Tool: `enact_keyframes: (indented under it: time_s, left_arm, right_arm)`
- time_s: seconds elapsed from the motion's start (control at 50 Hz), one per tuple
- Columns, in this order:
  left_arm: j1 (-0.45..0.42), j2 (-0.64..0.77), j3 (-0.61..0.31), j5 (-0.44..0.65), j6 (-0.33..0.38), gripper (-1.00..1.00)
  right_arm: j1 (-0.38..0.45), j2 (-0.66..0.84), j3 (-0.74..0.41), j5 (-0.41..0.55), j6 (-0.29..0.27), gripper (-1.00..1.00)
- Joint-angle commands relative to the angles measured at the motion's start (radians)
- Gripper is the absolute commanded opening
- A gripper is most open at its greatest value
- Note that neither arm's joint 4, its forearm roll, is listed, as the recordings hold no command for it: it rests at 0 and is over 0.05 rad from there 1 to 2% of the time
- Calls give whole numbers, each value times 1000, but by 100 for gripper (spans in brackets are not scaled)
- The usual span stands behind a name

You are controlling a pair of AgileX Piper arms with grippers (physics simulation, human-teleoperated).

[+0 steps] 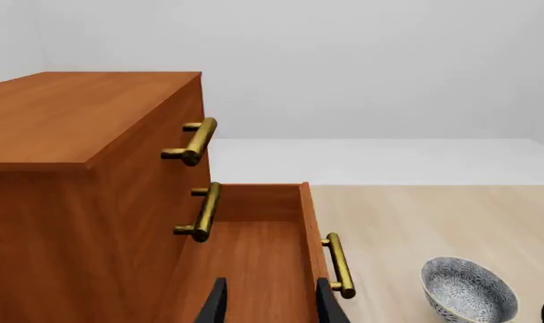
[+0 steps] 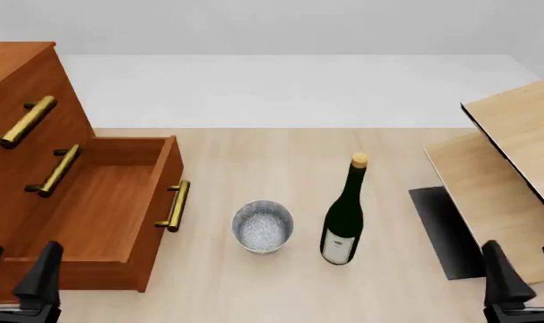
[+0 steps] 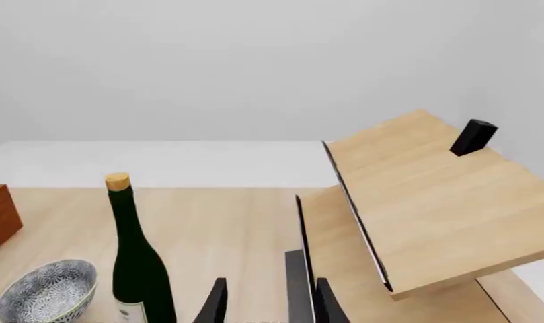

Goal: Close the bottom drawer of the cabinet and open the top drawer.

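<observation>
The reddish-brown cabinet (image 2: 11,74) stands at the table's left. Its top drawer (image 2: 61,106) is shut, with a brass handle (image 2: 21,122); the left wrist view shows the same top drawer (image 1: 155,134). The bottom drawer (image 2: 97,212) is pulled far out, its handle (image 2: 175,205) facing the table's middle, and its inside (image 1: 253,269) holds nothing. My left gripper (image 2: 16,270) is open and hovers over the near end of the bottom drawer, touching nothing. In its wrist view the left gripper (image 1: 272,306) shows spread fingers. My right gripper (image 2: 523,272) is open at the near right.
A patterned bowl (image 2: 263,226) and a dark green bottle (image 2: 345,215) stand just right of the open drawer's handle. Pale light-wood furniture (image 2: 514,155) with a dark panel (image 2: 446,232) fills the right side, close beside the right gripper (image 3: 269,306).
</observation>
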Motion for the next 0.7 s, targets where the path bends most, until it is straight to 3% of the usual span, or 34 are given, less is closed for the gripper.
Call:
enact_keyframes:
  time_s: [0.02, 0.38, 0.42, 0.44, 0.48, 0.52, 0.62, 0.66, 0.68, 0.7]
  left_arm:
    - [1, 7, -3, -2, 4, 100]
    - [-3, 69, -62, -29, 25, 100]
    - [21, 165, -87, -72, -23, 100]
    - [31, 197, -91, -89, -12, 100]
    - [15, 213, -129, -80, -48, 100]
    - [4, 263, -155, -91, -11, 100]
    - [-26, 385, -226, -106, -91, 100]
    - [-37, 469, -255, -112, -26, 100]
    - [-53, 525, -262, -124, -56, 100]
    - [-42, 555, -274, -127, -36, 100]
  right_arm:
    - [12, 4, -3, 7, -1, 100]
    - [23, 16, -4, 6, -9, 100]
    - [23, 25, -3, 0, -8, 100]
    - [24, 27, -3, -2, -7, 100]
    - [24, 29, -3, -1, -6, 100]
    - [25, 31, -2, -2, -7, 100]
    - [21, 33, -5, -3, 1, 100]
    - [19, 34, -5, -4, 1, 100]
    - [19, 34, -5, -4, 2, 100]
    - [20, 40, -5, -7, 8, 100]
